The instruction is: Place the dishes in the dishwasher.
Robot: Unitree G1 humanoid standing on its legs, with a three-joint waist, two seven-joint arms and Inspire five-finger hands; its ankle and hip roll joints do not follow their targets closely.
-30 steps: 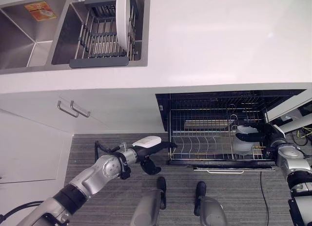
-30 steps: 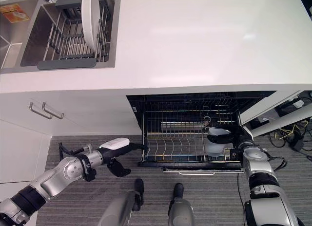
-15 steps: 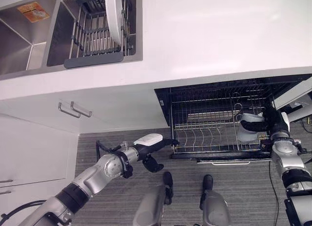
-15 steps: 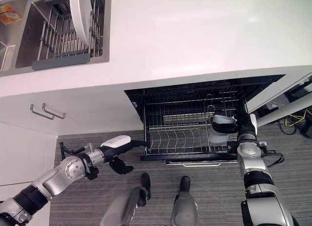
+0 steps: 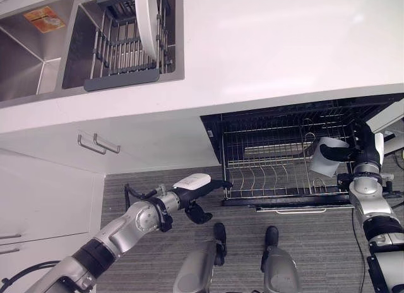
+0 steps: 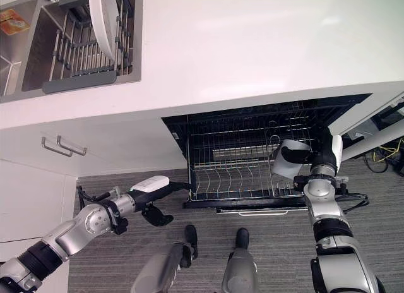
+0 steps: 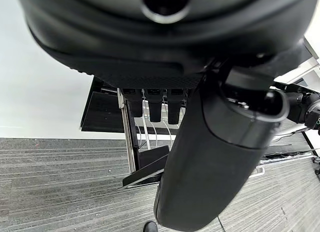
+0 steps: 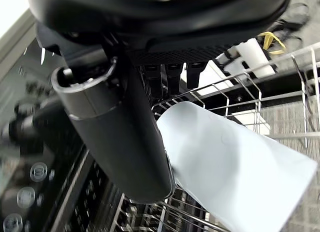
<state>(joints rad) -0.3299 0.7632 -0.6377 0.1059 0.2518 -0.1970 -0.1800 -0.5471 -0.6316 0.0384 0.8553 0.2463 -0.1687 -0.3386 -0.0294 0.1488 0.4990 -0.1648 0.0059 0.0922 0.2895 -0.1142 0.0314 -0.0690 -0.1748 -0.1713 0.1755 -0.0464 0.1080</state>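
The dishwasher's wire rack (image 5: 271, 179) is pulled out under the white counter. My right hand (image 5: 363, 146) is open around a white cup (image 5: 328, 156), which leans tipped in the rack's right end. The right wrist view has the cup (image 8: 235, 167) loose by the open thumb (image 8: 120, 142) and fingers (image 8: 170, 74). My left hand (image 5: 203, 187) is open, with its straight fingers against the rack's left front corner (image 7: 131, 142). A white plate (image 5: 146, 21) stands on edge in the sink's drying rack (image 5: 120, 50).
A double steel sink (image 5: 25, 59) is set in the counter (image 5: 284, 47) at the far left, with an orange packet (image 5: 44, 19) in its left basin. Two cabinet handles (image 5: 98, 143) sit left of the dishwasher. The floor (image 5: 151, 179) is grey carpet.
My right hand has opened and let go of the cup in the rack's right end, and the cup now leans tipped. The left hand stays at the rack's corner. The camera has shifted slightly.
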